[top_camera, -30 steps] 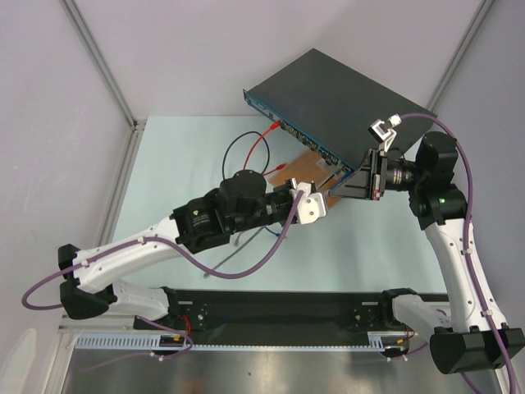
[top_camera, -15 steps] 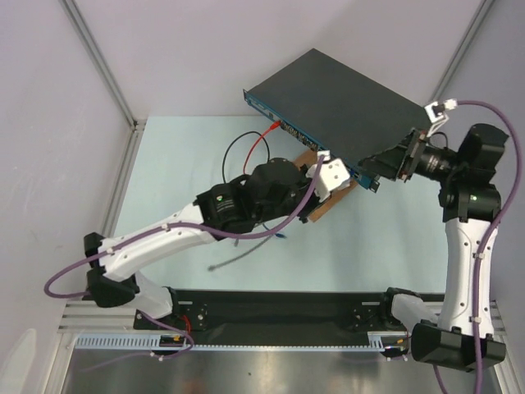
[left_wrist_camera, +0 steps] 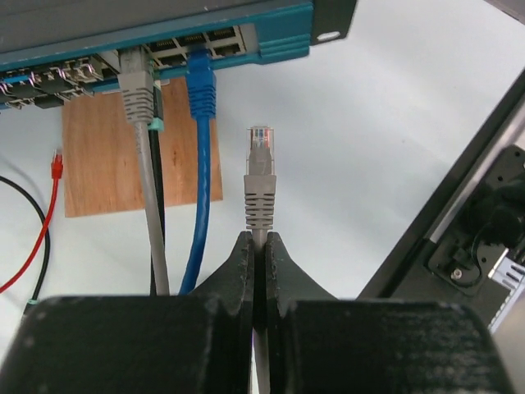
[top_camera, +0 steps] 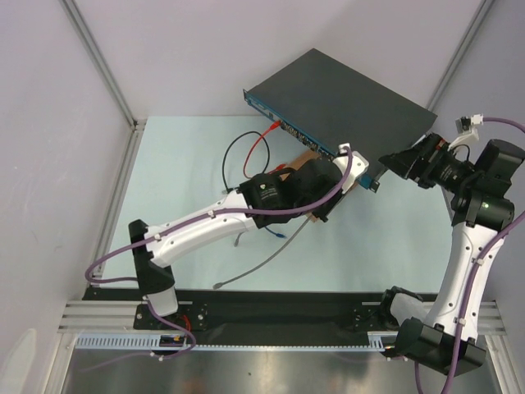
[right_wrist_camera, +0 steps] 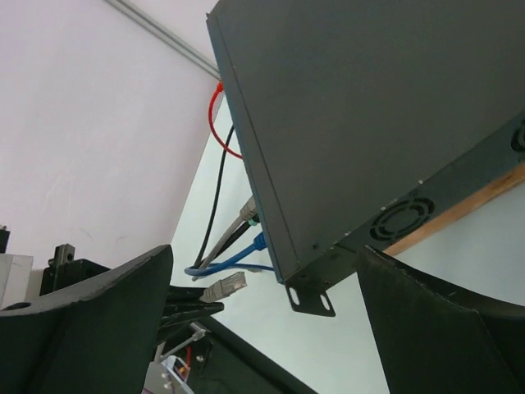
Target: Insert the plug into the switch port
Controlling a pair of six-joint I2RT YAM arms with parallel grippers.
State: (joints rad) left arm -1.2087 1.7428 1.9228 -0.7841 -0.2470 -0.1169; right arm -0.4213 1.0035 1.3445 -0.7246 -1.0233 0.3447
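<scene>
Switch [top_camera: 336, 94] lies at the worktop's [top_camera: 189, 164] far side in the overhead view. From the left wrist, the left hand [left_wrist_camera: 258, 242] is pinched shut on the gray plug [left_wrist_camera: 261, 176], which points at the blue port strip [left_wrist_camera: 279, 41] without touching. From the right wrist, the right hand [right_wrist_camera: 264, 263] gapes wide, holding nothing, beside the switch's corner.

The top camera is looking down from behind the arms over the whole surface [top_camera: 180, 164]. The left wrist camera is facing the switch [left_wrist_camera: 279, 37] front closely along its claw [left_wrist_camera: 257, 240]; the right wrist camera is viewing that corner from the side, sharing the plug [left_wrist_camera: 260, 176]
</scene>
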